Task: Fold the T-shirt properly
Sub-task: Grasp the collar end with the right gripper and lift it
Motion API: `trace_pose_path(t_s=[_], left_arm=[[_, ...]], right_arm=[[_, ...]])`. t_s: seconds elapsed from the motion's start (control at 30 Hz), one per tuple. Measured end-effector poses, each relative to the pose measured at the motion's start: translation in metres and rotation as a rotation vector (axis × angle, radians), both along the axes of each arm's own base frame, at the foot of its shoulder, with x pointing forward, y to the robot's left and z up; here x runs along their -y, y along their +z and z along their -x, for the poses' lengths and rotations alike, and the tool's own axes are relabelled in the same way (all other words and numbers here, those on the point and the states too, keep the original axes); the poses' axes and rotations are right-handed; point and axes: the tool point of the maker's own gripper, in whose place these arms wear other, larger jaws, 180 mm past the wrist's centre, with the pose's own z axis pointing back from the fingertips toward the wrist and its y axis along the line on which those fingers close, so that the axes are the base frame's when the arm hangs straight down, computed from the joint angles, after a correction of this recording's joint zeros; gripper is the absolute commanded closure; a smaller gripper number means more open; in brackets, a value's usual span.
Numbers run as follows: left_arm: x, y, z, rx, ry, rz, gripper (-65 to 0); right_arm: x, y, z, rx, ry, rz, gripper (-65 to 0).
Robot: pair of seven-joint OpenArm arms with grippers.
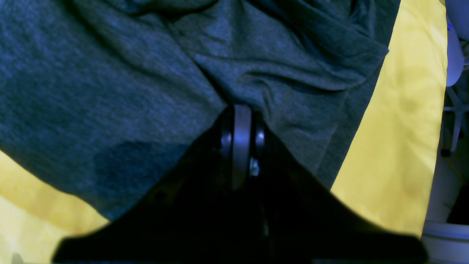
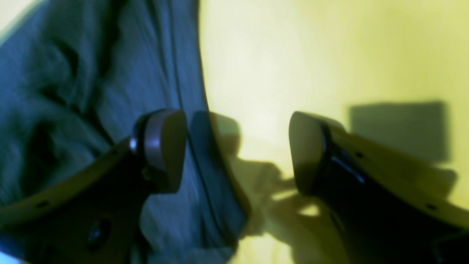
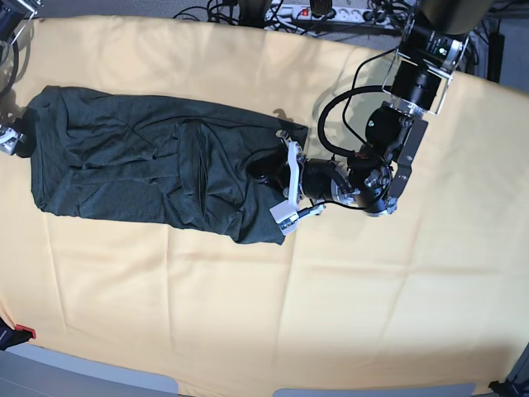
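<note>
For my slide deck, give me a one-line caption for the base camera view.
Left gripper shut on the T-shirt at one end, spread across the yellow cloth.

No text, label, brand, number or sign is showing legibly in any of the three views. The T-shirt (image 3: 157, 169) is showing only plain heathered knit, and the yellow cloth (image 3: 248, 298) under it is lying unmarked. The power strip (image 3: 318, 11) at the far edge is appearing too small for any marking on it to be read.
</note>
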Motion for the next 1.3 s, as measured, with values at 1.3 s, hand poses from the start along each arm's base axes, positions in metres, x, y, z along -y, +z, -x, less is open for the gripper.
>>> trace_pose_path(t_s=[1.3], left_arm=[[0.002, 0.002, 0.002, -0.013, -0.003, 0.015, 0.0]], right_arm=[[-0.134, -0.019, -0.009, 0.021, 0.390, -0.463, -39.0]])
